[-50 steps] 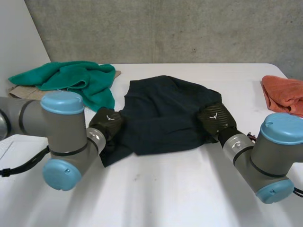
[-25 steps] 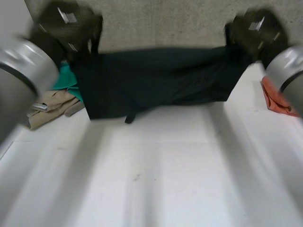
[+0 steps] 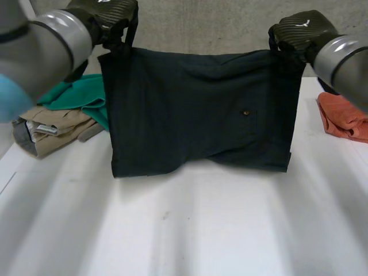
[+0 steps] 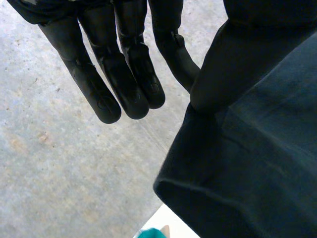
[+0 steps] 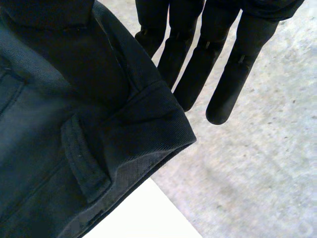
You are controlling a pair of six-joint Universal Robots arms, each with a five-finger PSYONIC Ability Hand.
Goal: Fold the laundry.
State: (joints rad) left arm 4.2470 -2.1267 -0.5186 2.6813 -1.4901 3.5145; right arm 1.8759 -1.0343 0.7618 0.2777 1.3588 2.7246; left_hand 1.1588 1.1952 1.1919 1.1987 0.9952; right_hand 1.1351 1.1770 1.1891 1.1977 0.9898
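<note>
White table [image 3: 201, 230] beneath dark shorts [image 3: 195, 109], outstretched

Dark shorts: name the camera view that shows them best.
The head view. There the dark shorts hang whole, spread between the left hand and the right hand, each pinching a top corner. The left wrist view gives one corner beside that hand; the right wrist view gives a corner with a belt loop.
</note>
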